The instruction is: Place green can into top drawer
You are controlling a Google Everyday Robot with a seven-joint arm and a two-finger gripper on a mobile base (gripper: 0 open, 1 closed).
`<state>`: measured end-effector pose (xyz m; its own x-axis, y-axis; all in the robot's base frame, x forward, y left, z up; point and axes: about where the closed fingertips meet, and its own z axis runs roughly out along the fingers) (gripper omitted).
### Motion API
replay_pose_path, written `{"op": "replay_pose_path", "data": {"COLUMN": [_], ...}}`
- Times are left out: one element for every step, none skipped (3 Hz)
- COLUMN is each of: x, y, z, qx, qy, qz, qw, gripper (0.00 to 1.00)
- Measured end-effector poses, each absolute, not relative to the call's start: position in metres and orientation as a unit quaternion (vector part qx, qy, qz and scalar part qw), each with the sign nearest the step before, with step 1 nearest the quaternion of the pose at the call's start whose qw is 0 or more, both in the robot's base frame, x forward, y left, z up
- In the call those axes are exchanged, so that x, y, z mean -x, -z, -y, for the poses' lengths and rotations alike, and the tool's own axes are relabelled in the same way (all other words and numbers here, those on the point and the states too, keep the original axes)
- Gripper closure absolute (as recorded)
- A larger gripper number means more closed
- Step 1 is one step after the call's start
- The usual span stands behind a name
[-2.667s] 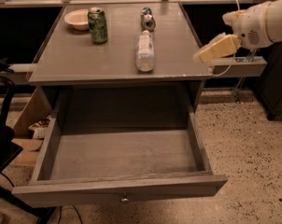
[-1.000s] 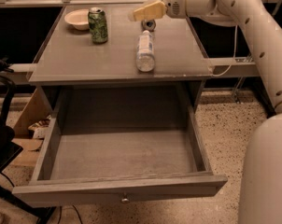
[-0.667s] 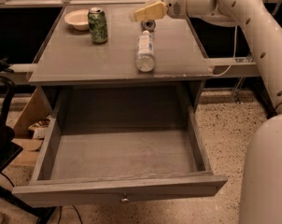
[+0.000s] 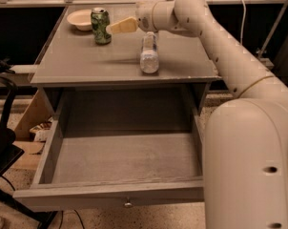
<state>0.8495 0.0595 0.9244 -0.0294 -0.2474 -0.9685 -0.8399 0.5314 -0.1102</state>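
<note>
Camera view, nearest first: the top drawer (image 4: 87, 197) stands pulled out and bare inside. On the tabletop (image 4: 82, 63) above it a clear plastic bottle (image 4: 149, 51) lies on its side. My gripper (image 4: 112, 28) hangs just right of the upright green can (image 4: 100, 25), holding nothing; how wide it gapes I cannot tell. I should straddle the can mid-height and squarely, so it isn't nudged into the white bowl (image 4: 80, 19) behind.
</note>
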Motion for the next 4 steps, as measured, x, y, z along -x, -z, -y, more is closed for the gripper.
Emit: {"op": "replay_pose_path", "data": {"x": [-0.872,-0.883,-0.890,-0.891], "y": [-0.904,-0.895,-0.892,-0.894], "z": [-0.083,-0.120,-0.150,-0.163], "qx": [0.393,0.393,0.385,0.386], "qy": [-0.262,-0.283,-0.306,-0.316], "qz": [-0.677,-0.672,-0.667,-0.661], "qw": [0.565,0.560,0.559,0.560], "gripper": [0.00,0.00,0.00,0.00]}}
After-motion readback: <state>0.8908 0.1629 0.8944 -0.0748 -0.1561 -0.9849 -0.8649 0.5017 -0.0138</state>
